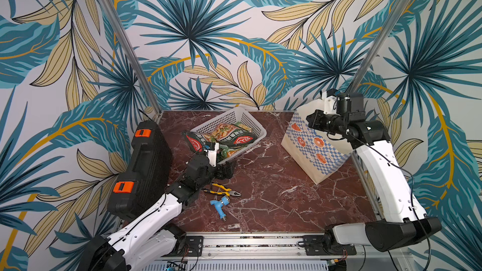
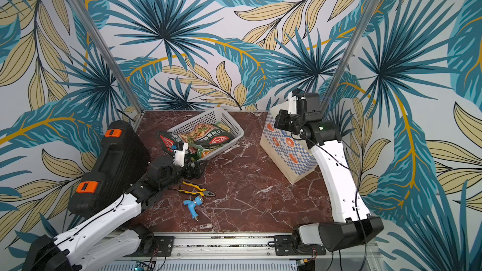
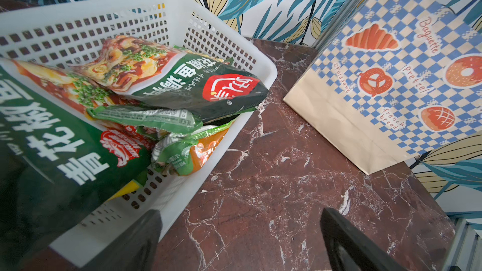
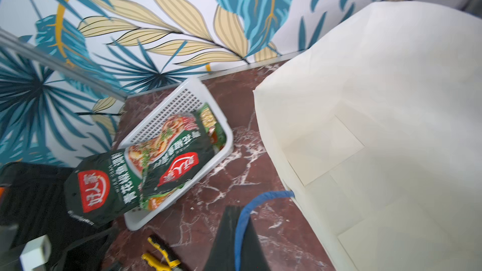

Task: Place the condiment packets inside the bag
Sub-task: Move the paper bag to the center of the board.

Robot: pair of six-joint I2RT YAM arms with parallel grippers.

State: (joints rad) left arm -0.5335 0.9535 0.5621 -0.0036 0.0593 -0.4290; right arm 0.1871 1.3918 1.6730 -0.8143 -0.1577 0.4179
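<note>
Bag (image 4: 391, 87) interior, right-wrist view only

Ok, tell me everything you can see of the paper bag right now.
The bag is cream paper with a blue-and-white checkered band and orange pastry pictures labelled croissant, pretzel, baguette. It stands open-mouthed on the red marble table at its far right corner, apart from the basket. The right wrist view shows a plain cream inside with nothing in it. The right gripper is shut on its blue cord handle.

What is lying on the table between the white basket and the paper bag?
Nothing. Only bare red marble tabletop separates the basket and the bag, as the left wrist view shows.
</note>
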